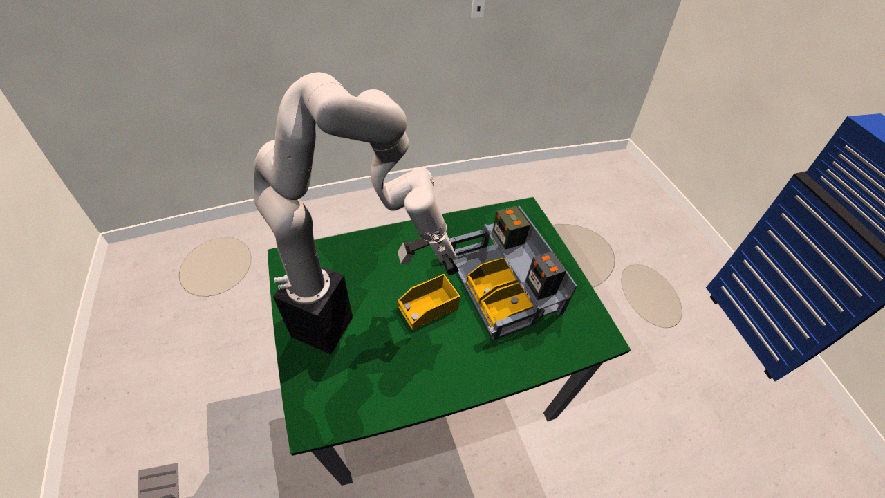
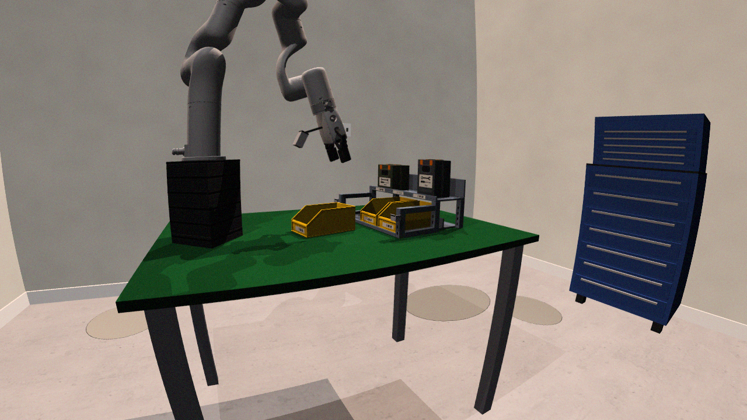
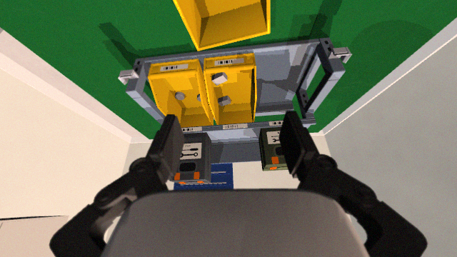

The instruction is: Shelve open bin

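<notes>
The loose yellow bin (image 1: 428, 302) (image 2: 331, 220) (image 3: 233, 21) stands level on the table in front of the shelf, its low front away from the shelf, with small grey parts near that front. Its front is outside the wrist view. Two yellow bins stand side by side on the shelf (image 2: 459, 190) (image 3: 275, 64): an end bin (image 1: 508, 303) (image 3: 176, 83) and a middle bin (image 1: 487, 281) (image 3: 235, 89), both level, fronts out, parts inside. The free place is beside the middle bin, at right in the wrist view. My gripper (image 1: 450, 265) (image 2: 338, 157) (image 3: 230, 126) is open and empty, high above the table and tilted.
A dark grey box (image 1: 544, 277) (image 2: 433, 177) (image 3: 194, 157) and an olive box (image 1: 511, 227) (image 2: 393, 176) stand on the shelf's raised rear board. Side frames (image 3: 310, 83) flank the bin row. A blue cabinet (image 1: 798, 260) (image 2: 624, 209) stands off the table.
</notes>
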